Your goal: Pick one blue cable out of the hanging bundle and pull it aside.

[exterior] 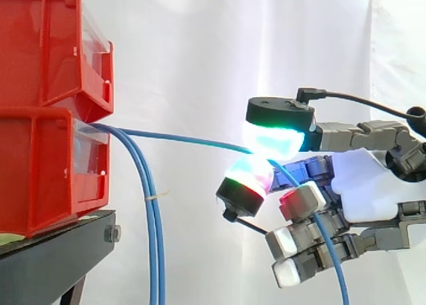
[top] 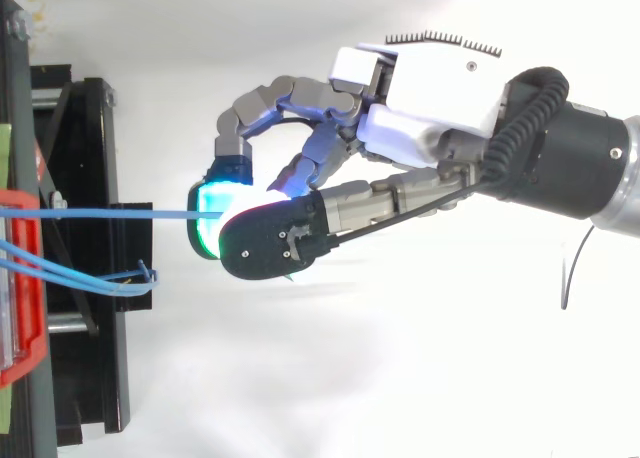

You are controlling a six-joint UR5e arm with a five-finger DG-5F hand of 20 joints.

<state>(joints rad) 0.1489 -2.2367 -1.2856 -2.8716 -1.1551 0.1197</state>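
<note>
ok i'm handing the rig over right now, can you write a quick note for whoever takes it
Hand: shut on one blue cable, pinched between glowing fingertips.
Cable: runs almost level from the red bins to the hand, then drops below it.
Bundle: the other blue cables hang down beside the black stand, apart from the held one.
Done: one cable picked and drawn away from the bundle.
Left: probably little; pull it a bit farther aside if needed, then hold or release.
</note>
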